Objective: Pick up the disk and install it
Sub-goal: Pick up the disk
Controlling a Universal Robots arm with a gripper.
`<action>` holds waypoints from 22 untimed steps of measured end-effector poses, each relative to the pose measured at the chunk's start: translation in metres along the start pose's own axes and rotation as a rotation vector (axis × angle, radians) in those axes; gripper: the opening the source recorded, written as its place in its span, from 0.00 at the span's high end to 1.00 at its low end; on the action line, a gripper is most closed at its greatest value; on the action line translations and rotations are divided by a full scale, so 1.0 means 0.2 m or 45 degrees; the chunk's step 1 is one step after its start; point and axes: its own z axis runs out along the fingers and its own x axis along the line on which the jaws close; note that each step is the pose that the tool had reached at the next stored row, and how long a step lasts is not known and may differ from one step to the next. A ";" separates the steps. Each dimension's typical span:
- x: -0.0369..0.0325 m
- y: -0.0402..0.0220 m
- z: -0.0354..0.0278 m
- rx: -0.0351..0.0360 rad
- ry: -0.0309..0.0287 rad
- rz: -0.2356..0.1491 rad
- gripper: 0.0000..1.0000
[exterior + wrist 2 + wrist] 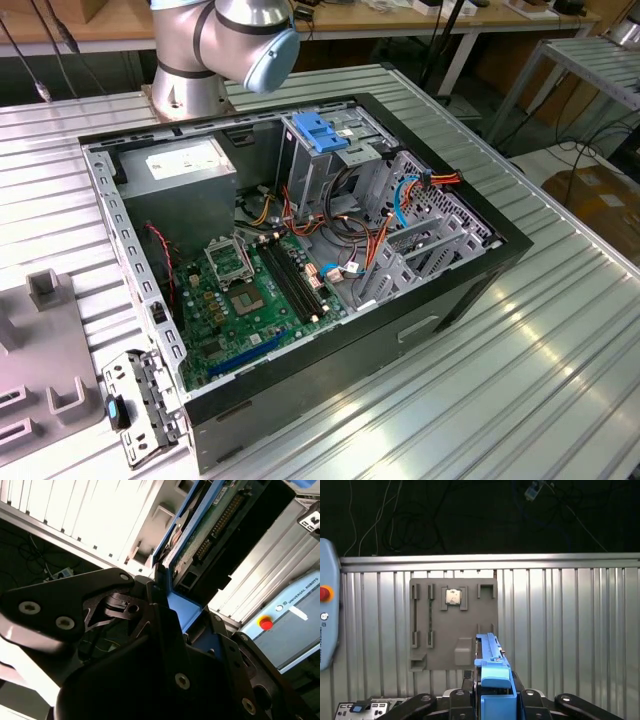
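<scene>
So we've got the ribbed metal desk (560,380) with the open computer case (330,380) lying on its side on it, and the arm (225,40) standing just behind the case in the exterior view. Inside the case we can see the green motherboard (240,300), the grey power supply (180,170) towards the exterior view's left, and just beside it the metal drive cage (320,170) with its blue latch (320,130) on top. A grey fixture plate (435,630) lies flat on the desk, with a little square chip (453,596) sitting in one of its pockets. The disk (490,660) is up in the grip, standing on edge, blue rail facing the first wrist view, with the plate and desk behind it. The fingers (162,615) are clamped on its two sides, and the second wrist view shows its green circuit board side
</scene>
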 end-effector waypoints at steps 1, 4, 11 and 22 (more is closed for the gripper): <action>0.002 -0.025 0.000 0.0001 -0.0001 0.000 0.63; 0.004 -0.067 0.000 0.0001 0.0000 0.000 0.63; 0.001 -0.189 0.001 0.0001 0.0000 0.000 0.63; 0.001 -0.313 0.003 0.0001 -0.0001 0.000 0.63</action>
